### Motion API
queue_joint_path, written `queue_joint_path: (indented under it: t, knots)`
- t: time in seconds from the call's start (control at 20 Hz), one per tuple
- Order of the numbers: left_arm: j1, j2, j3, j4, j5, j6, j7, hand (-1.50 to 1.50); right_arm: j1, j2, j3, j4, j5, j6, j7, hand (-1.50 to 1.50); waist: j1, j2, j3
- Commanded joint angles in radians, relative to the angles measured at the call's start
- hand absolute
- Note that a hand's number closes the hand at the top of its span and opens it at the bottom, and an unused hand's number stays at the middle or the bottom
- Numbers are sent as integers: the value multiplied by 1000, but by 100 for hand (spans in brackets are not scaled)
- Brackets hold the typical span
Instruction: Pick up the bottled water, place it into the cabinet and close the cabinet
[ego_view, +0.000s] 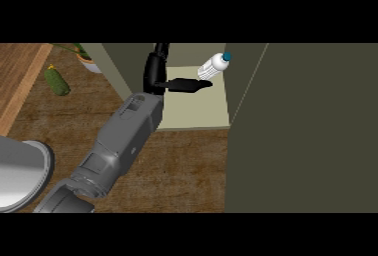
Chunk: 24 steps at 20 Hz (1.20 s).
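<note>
**Bottle tilted inside the open cabinet, one hand beside it**

- Cabinet door (303, 130): the biggest thing in view. A dark olive panel filling the right side, swung open toward the viewer, its edge running down beside the shelf.
- Counter (184, 170): brown wood-grain top across the lower middle and left. A lighter wooden strip (18, 80) runs along the far left edge.
- Cabinet (196, 107): open. Pale cream floor showing between the olive side wall on the left and the door on the right.
- Forearm (122, 145): one grey forearm rises from the lower left edge and slants up and right into the cabinet opening. Which arm it is I cannot tell for certain; only one shows.
- Grey rounded object (22, 172): at the lower left edge, partly cut off. Cannot tell what it is.
- Hand (184, 85): black, inside the cabinet. Fingers stretched out deeper into the cabinet, only the thumb toward the right, not curled round anything. The thumb's tip reaches just beneath the bottle; contact cannot be judged.
- Bottled water (212, 67): white body, blue cap, tilted with the cap up and to the right. It sits in the cabinet's back area, just above the thumb's tip.
- Cucumber (57, 81): green, lying on the counter at upper left, well apart from the cabinet.
- Potted plant (87, 61): upper left, near the cabinet wall, partly cut off.
</note>
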Motion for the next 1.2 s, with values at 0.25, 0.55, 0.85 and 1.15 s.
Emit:
queue_joint_path:
  t: [0.25,0.55,0.85,1.15]
  knots:
    - [183,49,-29,-183,69,-93,-3,-150,8,19,5,-6,-1,-33,13,-150,70,-25,-5]
    - [357,13,-133,-396,101,-103,60,-150,46,14,38,-49,26,-39,12,-150,73,-28,-5]
    - [490,48,-233,-711,142,-62,216,-150,118,-1,38,-82,7,-30,4,-150,88,-39,-5]
    - [769,100,-347,-1121,133,-27,319,-150,96,-2,26,-114,-10,-45,32,-150,91,-33,-5]
